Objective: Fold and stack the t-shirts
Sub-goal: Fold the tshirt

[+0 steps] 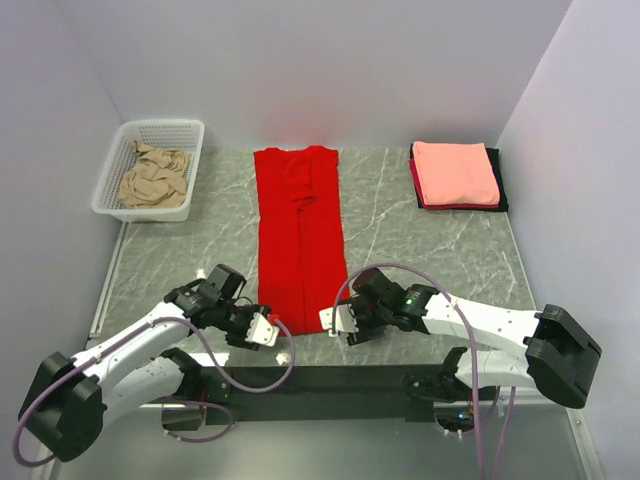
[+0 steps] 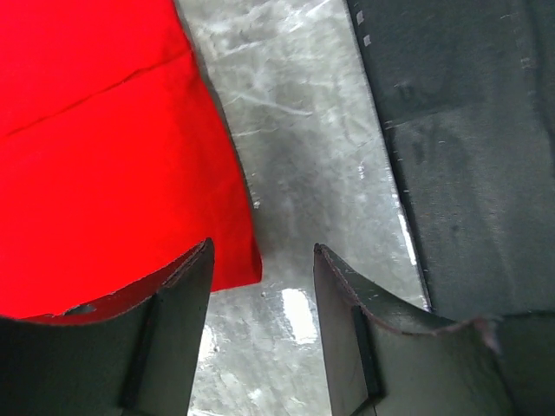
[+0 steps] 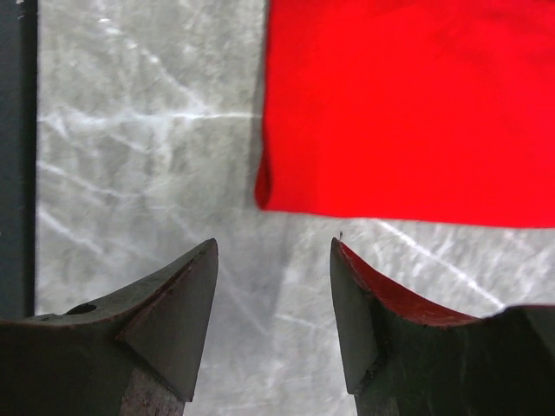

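You see: left gripper (image 1: 264, 331) | jaws apart, empty, at the near-left corner of the red t-shirt (image 1: 298, 235); right gripper (image 1: 335, 321) | jaws apart, holding nothing (just off the near-right corner)

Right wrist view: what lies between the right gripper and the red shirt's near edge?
Only bare grey table; the right gripper hangs open just short of the red shirt, with nothing in between. The right wrist view shows this.
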`<act>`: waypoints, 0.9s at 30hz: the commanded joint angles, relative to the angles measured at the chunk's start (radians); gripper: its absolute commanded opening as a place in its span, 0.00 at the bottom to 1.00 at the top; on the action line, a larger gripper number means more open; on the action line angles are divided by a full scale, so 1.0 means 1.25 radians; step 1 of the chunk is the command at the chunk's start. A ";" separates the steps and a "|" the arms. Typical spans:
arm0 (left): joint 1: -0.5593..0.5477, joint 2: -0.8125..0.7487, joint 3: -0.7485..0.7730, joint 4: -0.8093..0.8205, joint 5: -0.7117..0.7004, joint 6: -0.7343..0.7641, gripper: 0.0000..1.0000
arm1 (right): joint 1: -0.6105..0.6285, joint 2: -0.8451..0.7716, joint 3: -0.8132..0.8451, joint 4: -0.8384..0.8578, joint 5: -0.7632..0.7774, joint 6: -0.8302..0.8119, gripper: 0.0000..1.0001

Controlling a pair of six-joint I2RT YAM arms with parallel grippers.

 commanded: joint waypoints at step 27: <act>-0.018 0.239 0.061 0.109 -0.134 -0.063 0.22 | -0.003 0.145 0.088 0.030 -0.024 -0.043 0.00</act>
